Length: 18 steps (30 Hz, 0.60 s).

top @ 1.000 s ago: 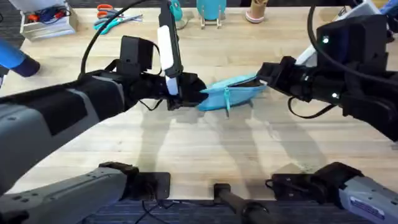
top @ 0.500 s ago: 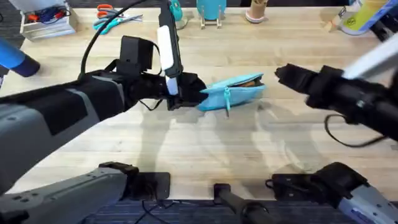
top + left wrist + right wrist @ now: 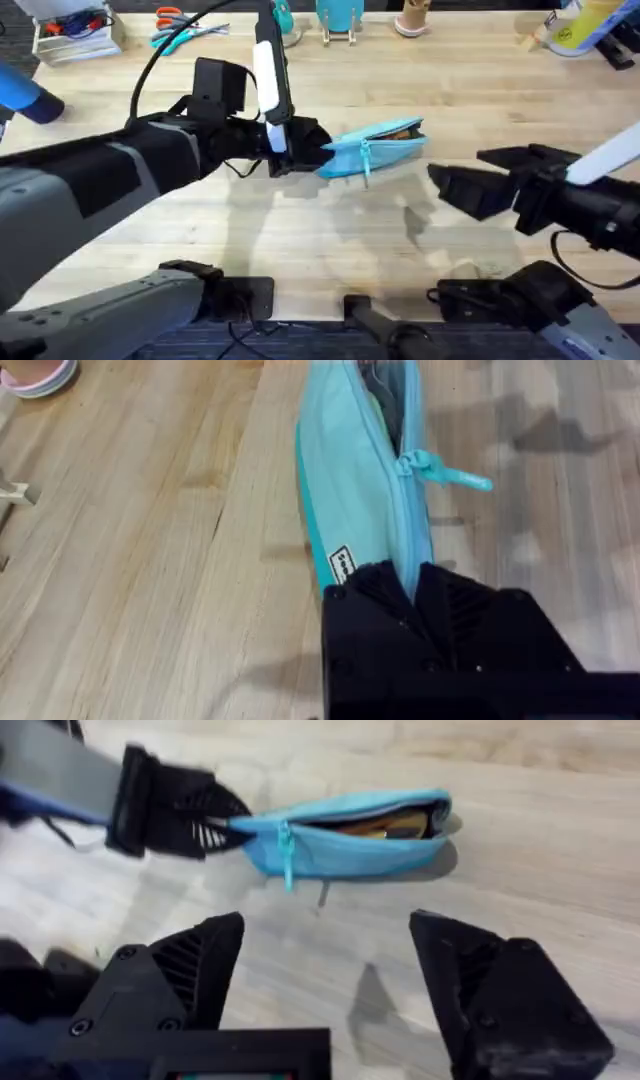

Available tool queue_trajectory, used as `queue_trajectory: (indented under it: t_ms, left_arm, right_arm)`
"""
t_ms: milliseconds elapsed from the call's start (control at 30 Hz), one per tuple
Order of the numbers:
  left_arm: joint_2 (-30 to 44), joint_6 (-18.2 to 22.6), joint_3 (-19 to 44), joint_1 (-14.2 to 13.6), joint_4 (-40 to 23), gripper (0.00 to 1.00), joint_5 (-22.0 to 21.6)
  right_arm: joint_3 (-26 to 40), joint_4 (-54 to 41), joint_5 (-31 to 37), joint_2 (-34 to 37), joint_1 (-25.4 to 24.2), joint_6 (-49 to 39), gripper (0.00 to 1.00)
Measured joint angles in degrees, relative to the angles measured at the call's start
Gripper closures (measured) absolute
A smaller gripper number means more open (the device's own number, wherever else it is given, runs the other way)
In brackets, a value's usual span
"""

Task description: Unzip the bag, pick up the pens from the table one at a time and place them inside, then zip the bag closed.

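Observation:
The light blue bag (image 3: 378, 150) lies on the table (image 3: 330, 240) near the middle, its zipper open along most of the top. An orange pen (image 3: 385, 825) shows inside the opening, and the zipper pull (image 3: 445, 472) hangs off the side near the left end. My left gripper (image 3: 318, 150) is shut on the bag's left end; the left wrist view has the fabric pinched between its fingers (image 3: 375, 595). My right gripper (image 3: 472, 172) hovers open to the right and in front of the bag, nothing between its fingers (image 3: 190, 970).
Along the far edge stand a white box (image 3: 75, 35), orange and teal scissors (image 3: 180, 30), a teal holder (image 3: 340, 18) and a yellow bottle (image 3: 578, 25). A cable runs from the left arm over the table. Bare wood lies in front of the bag.
My right gripper has left the bag's right end and pulled back toward the front right, and stands open. The left gripper and the bag have not moved.

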Motion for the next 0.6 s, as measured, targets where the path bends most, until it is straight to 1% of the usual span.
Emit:
queue_trajectory:
  t_ms: [233,600]
  left_arm:
    - [0.0,0.0,0.0,0.0,0.0,0.956,0.0]
    - [0.0,0.0,0.0,0.0,0.0,0.957,0.0]
  right_arm:
    - [0.0,-1.0,-1.7,0.0,0.0,-4.8,0.005]
    - [0.0,-1.0,-2.1,0.0,0.0,-8.5,0.005]
